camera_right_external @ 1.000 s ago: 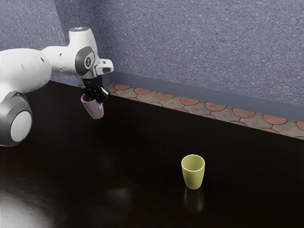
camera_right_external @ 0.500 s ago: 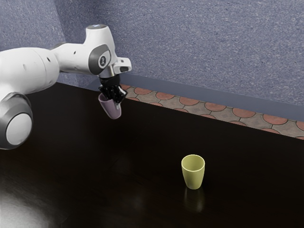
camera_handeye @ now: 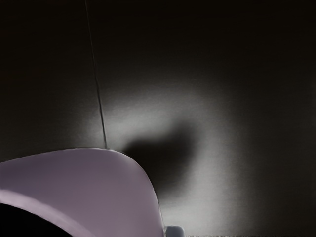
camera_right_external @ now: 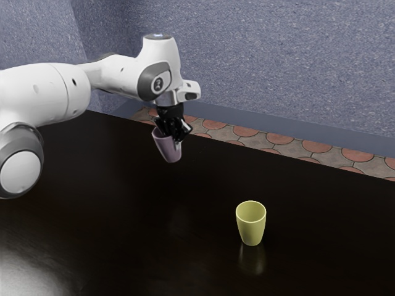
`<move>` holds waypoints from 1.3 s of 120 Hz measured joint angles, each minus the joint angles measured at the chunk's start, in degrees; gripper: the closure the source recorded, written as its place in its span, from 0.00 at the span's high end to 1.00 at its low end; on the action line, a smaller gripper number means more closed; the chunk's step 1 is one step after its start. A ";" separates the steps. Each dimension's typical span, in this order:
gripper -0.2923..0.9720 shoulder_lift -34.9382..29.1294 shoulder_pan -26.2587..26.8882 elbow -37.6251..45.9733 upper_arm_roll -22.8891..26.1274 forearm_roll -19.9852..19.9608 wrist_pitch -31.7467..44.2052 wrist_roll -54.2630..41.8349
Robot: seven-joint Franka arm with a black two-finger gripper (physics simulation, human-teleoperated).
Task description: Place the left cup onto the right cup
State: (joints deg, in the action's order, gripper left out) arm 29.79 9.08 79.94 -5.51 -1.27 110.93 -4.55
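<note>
A small purple cup [camera_right_external: 168,147] hangs tilted in the air above the dark table, and my black gripper [camera_right_external: 174,133] is shut on its rim. It is up and toward the exterior view's left of a yellow-green cup [camera_right_external: 250,222], which stands upright on the table. In the wrist view the purple cup [camera_handeye: 84,190] shows as a large blurred shape just under my hand, with its shadow on the table below.
The dark glossy table [camera_right_external: 123,234] ends at its far edge by a strip of terracotta tiled floor [camera_right_external: 271,140] and a blue-grey wall [camera_right_external: 278,55]. My white arm [camera_right_external: 49,98] reaches in from the exterior view's left.
My hand has carried the purple cup toward the exterior view's right, closer to the yellow-green cup. The yellow-green cup has stayed still.
</note>
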 joint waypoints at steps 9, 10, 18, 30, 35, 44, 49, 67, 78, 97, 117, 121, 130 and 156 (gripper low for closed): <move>0.17 -0.11 -0.01 -0.02 1.94 1.14 -0.18 1.38; 0.17 -0.15 0.00 -0.02 2.11 1.25 -0.20 1.53; 0.16 -0.32 -0.02 -0.19 3.37 1.98 -0.30 2.73; 0.16 -0.37 -0.04 -1.02 5.77 3.64 -0.62 4.61; 0.16 -0.38 0.03 -2.48 6.58 4.38 -1.29 5.43; 0.16 -0.39 0.34 -4.71 7.37 5.33 -2.80 6.84; 0.16 -0.35 0.56 -5.60 7.66 5.72 -3.54 7.56; 0.16 -0.35 0.87 -6.42 10.00 6.94 -5.28 10.02; 0.16 -0.26 1.17 -6.44 11.45 7.45 -5.81 11.49; 0.15 -0.28 1.50 -6.42 14.70 8.94 -6.32 14.03; 0.15 -0.22 2.09 -6.36 17.51 10.21 -6.57 16.66; 0.15 -0.22 2.21 -6.36 18.26 10.62 -6.60 17.20; 0.15 -0.19 2.42 -6.31 19.97 11.57 -6.65 18.45; 0.15 -0.13 2.59 -5.90 24.22 13.64 -6.74 22.09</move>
State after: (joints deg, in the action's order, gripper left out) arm 29.66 11.68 74.04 18.71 12.37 104.18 17.53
